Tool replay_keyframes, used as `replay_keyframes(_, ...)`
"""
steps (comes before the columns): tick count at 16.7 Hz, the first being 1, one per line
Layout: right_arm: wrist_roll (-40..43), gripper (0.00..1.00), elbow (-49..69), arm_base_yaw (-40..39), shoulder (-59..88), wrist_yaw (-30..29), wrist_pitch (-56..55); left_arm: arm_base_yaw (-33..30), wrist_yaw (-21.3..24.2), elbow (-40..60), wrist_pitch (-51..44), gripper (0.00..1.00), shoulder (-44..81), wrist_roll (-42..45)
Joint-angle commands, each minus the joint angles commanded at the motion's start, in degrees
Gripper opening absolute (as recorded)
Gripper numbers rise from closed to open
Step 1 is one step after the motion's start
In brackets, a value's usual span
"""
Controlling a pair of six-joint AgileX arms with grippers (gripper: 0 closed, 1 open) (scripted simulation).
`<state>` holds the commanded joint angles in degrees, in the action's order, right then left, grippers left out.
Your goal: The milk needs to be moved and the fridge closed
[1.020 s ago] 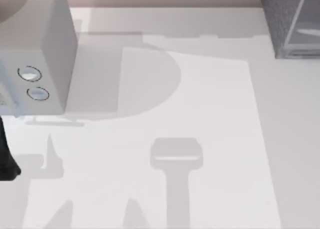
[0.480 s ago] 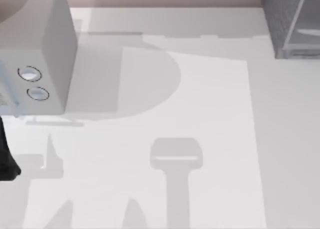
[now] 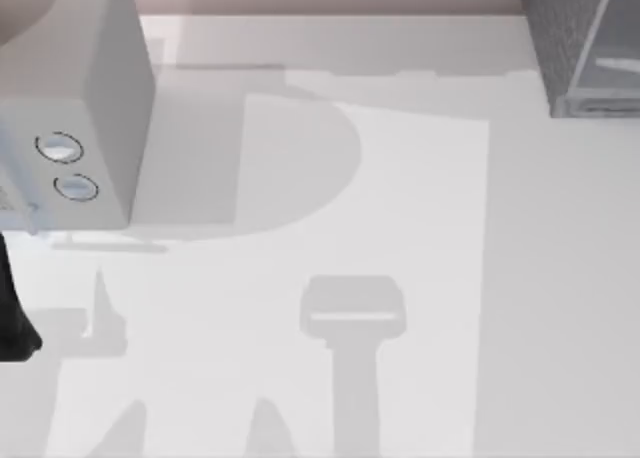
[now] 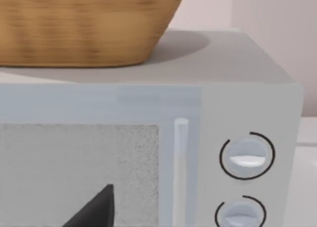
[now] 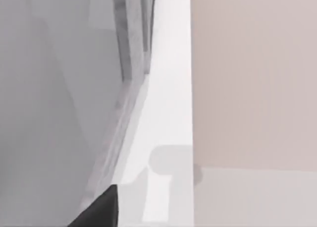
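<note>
Grey fridge [image 3: 585, 48] door panel [image 5: 54, 113] sits right beside right pincer; can't tell its grip state.

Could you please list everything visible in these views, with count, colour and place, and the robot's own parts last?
fridge: one, dark grey speckled with a lighter grey door panel, top view's far right corner.
microwave: one, pale grey with two round dials, top view's far left.
basket: one, woven tan, on top of the microwave.
table: one, white, under both appliances.
left arm: one, black, at the top view's left edge, in front of the microwave.
</note>
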<state>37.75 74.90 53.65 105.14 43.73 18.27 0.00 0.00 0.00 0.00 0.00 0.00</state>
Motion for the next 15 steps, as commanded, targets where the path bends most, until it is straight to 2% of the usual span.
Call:
replay_keyframes(6,-0.4,1.0,-0.4,0.2,-0.3,-0.2,-0.5,0.0,0.0,0.0,0.0,1.0,0.0,0.0)
replay_keyframes(8,-2.2,1.0,-1.6,-1.4,-0.6,-2.0,-1.4,0.0,0.0,0.0,0.0,1.0,0.0,0.0)
replay_keyframes(15,-14.4,1.0,-7.1,-20.5,-4.8,-15.5,-8.4,0.0,0.0,0.0,0.0,1.0,0.0,0.0)
